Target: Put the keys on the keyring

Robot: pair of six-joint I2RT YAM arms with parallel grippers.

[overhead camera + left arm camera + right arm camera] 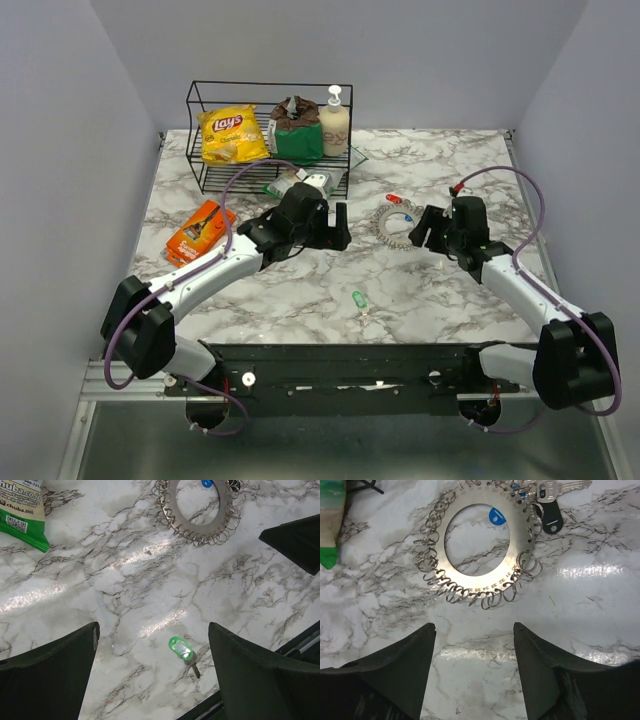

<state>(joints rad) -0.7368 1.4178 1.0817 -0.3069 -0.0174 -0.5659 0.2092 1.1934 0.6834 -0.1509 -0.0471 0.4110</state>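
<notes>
- The left jaws (153, 625) are standing wide over the marble table (100, 580), with nothing between them and nothing gripped.
- The green key (180, 650) is lying flat on the table under that gap. It is closer to the finger on the right side of the left wrist view and touching neither finger.
- Out past the tips of the left jaws the keyring (195, 527) is showing: a flat metal ring with small wire loops all round its rim.
- The right jaws (472, 627) are hanging part-open, a narrower gap than the left pair. Only bare table is showing between the fingers, and nothing is held.
- That keyring is sitting straight ahead of the right jaws, just beyond the tips, flat on the table and apart from both fingers.
- A blue key head (496, 516) is peeking into the ring's central hole, on the side far from the right jaws.
- Over on that far rim, a bunch of silver keys (555, 487) and a black-headed key (551, 520) are lying against the loops.
- The red key (394, 199) is lying beyond the keyring from the right jaws, just beside its rim. Whether it is hooked on, I cannot tell.
- A green packet (20, 515) is lying ahead of the left jaws, off to the opposite side from the keyring.
</notes>
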